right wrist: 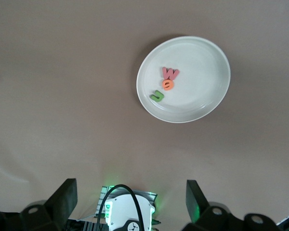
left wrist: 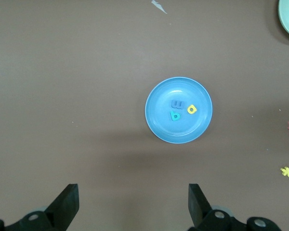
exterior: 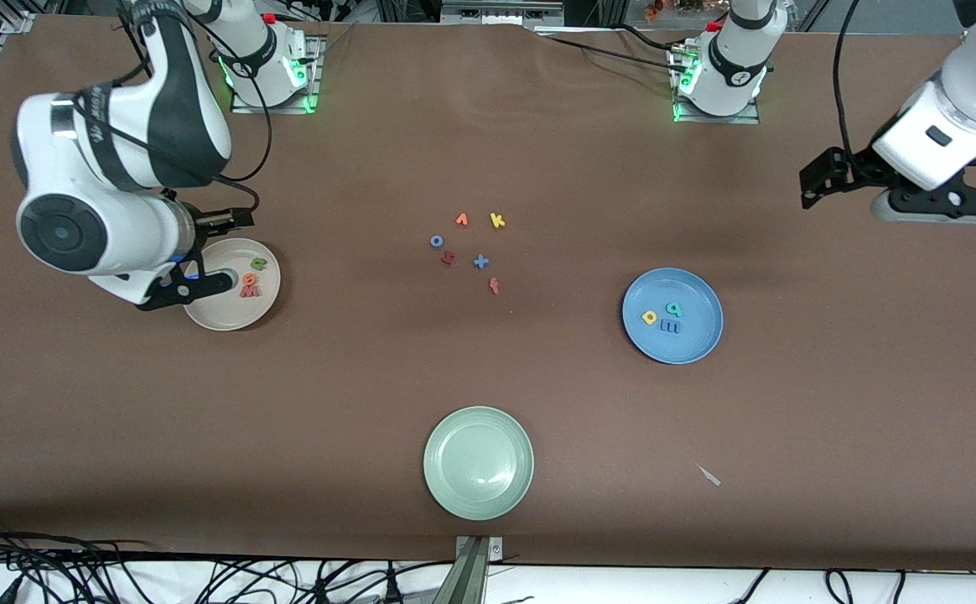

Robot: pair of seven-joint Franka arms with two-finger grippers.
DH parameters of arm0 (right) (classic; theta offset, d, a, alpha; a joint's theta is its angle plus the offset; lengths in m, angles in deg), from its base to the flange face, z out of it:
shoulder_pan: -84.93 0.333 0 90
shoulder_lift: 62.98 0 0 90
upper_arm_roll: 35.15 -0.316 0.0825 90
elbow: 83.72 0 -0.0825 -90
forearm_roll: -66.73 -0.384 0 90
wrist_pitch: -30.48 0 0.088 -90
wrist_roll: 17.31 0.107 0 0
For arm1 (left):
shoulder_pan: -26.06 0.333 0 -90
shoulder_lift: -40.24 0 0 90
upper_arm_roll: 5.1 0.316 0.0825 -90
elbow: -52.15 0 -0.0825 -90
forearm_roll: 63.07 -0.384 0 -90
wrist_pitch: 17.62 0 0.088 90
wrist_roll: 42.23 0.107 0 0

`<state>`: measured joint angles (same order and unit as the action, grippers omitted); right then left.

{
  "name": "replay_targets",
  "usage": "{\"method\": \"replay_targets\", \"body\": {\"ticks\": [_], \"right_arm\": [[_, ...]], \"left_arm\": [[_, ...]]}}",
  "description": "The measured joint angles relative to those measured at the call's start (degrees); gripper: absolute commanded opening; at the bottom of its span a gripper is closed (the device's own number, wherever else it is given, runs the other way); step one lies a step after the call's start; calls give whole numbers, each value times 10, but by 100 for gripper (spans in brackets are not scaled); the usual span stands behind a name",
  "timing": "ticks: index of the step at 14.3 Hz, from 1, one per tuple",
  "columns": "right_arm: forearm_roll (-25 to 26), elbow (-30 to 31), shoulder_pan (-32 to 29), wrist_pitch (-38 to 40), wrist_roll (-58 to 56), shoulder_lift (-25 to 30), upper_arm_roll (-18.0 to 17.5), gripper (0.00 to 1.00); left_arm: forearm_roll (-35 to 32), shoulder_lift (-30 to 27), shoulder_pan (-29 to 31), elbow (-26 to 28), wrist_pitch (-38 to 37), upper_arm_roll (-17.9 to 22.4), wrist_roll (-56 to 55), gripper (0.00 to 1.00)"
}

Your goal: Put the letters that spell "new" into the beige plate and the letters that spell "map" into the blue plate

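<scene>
Table point(exterior: 488, 377): brown, seen across frame.
Beige plate point(exterior: 207, 315): n, e, w held, frame left.
Blue plate point(exterior: 698, 335): m, a, p held, frame right.
Left gripper point(left wrist: 132, 204): jaws spread, empty.
Right gripper point(right wrist: 130, 202): jaws spread, empty.

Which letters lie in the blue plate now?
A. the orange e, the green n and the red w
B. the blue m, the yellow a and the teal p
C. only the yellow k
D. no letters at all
B: the blue plate holds the blue m, the yellow a and the teal p.
</scene>
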<state>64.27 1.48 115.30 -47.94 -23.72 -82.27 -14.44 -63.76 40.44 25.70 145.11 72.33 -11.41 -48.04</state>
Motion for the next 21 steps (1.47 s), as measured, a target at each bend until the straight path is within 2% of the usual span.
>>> {"method": "replay_targets", "body": {"ticks": [2,3,6,8,12,16,21], "right_arm": [[0,-8,-7,1,0,16,-8,100],[3,-8,-22,-3,2,26,-27,100],[32,-5,-107,-26,10,67,-116,100],[46,3,-142,-40,14,102,-140,100],[46,39,-179,-56,15,163,-146,100],[46,52,-217,-69,19,170,-147,100],[42,52,-227,-72,20,174,-148,100]], "left_arm": [[0,17,-5,-15,-2,10,2,100],[0,21,-7,-17,-3,16,2,100],[0,20,-11,-17,-12,28,4,100],[0,19,-15,-17,-14,32,4,100],[0,15,-27,-17,-15,40,3,100],[0,8,-26,-18,-30,57,4,100],[0,8,-27,-27,-53,56,3,100]]}}
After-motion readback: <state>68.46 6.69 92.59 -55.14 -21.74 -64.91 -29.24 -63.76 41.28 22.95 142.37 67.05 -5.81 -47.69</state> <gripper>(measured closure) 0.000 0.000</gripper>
